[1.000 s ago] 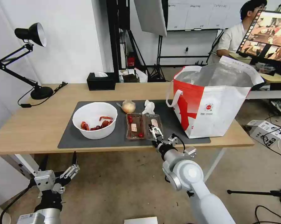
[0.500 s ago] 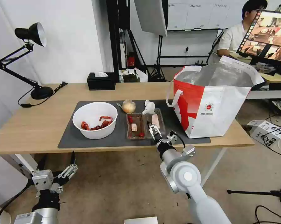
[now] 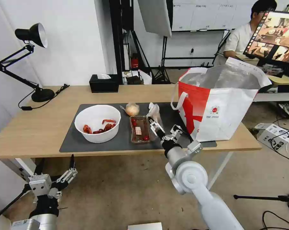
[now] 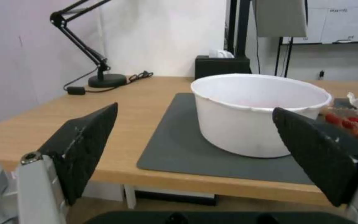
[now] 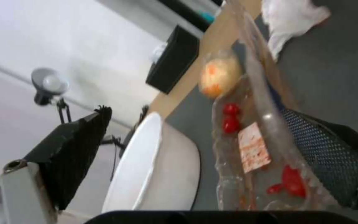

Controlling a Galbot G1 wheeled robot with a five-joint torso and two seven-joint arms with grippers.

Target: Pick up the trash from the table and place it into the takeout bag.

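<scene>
On the table's (image 3: 39, 127) dark mat (image 3: 71, 140) stand the white bowl (image 3: 97, 123) of red scraps, the clear tray (image 3: 139, 129) with cherry tomatoes, the wrapped orange lump (image 3: 132, 109) and the crumpled tissue (image 3: 152, 108). The takeout bag (image 3: 219, 102) stands open at the table's right end. My right gripper (image 3: 163, 126) is open at the tray's right side. The tray's clear lid half (image 5: 266, 102) stands tilted up and leans against one finger (image 5: 324, 155). My left gripper (image 3: 56, 161) is held open in front of the table's front edge, above the height of its top, facing the bowl (image 4: 262, 112).
A black tissue box (image 3: 103, 83) sits at the table's far edge and a black desk lamp (image 3: 39, 94) at its far left. Behind the bag are a monitor (image 3: 275, 35) and a second desk. Cables and a box lie on the floor to the right.
My right gripper has moved forward and up; the tray's right half, flat before, now stands tilted up against it. The left arm has barely moved.
</scene>
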